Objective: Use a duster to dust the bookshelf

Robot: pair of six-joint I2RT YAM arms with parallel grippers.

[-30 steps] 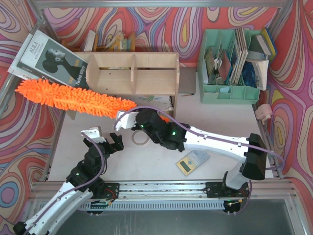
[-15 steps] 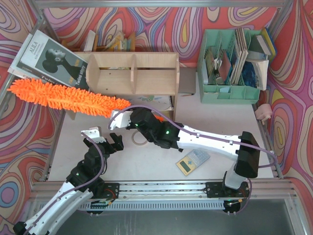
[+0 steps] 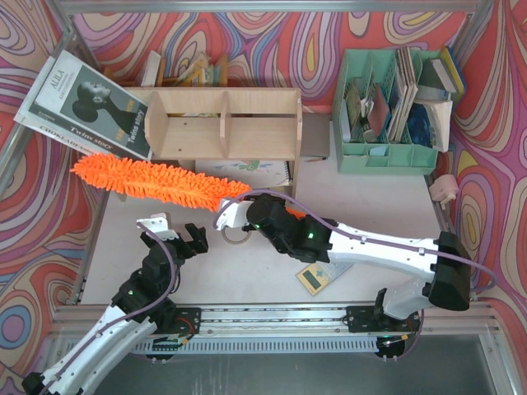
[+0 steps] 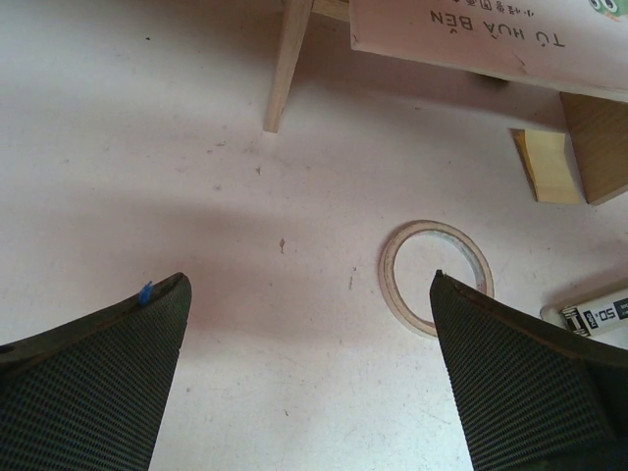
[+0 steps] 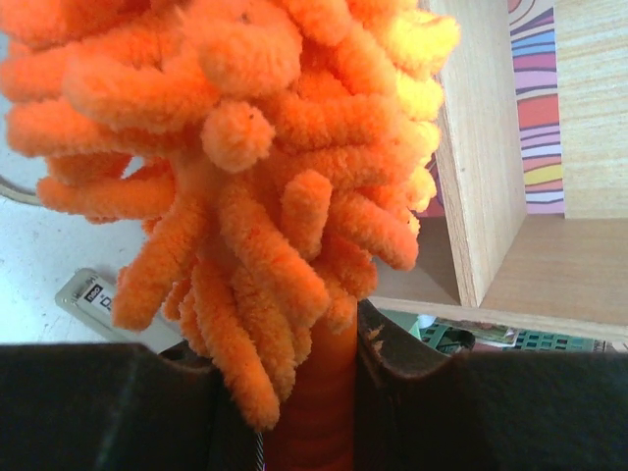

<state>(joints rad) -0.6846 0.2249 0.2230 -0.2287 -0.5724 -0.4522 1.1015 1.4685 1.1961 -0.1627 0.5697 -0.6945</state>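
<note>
The orange fluffy duster (image 3: 156,183) lies slanted just in front of the plywood bookshelf (image 3: 222,123), its tip pointing left and its head below the shelf's lower left corner. My right gripper (image 3: 239,206) is shut on the duster's orange stick handle at the base of the head. In the right wrist view the shaggy duster (image 5: 255,147) fills the frame above that gripper (image 5: 316,363), with a bookshelf panel (image 5: 486,147) to the right. My left gripper (image 3: 174,232) hangs open over bare tabletop, nothing between its fingers (image 4: 309,285).
A tape ring (image 3: 235,234) lies by the right gripper and shows as the tape ring (image 4: 437,275) near my left gripper. A calculator (image 3: 323,273) lies near the front, a mint-green organizer (image 3: 387,107) at back right, a magazine (image 3: 90,103) at back left.
The duster first swept left toward the magazine, then came back right and nearer along the shelf's front. The right arm shifted right with it. The left arm stayed still.
</note>
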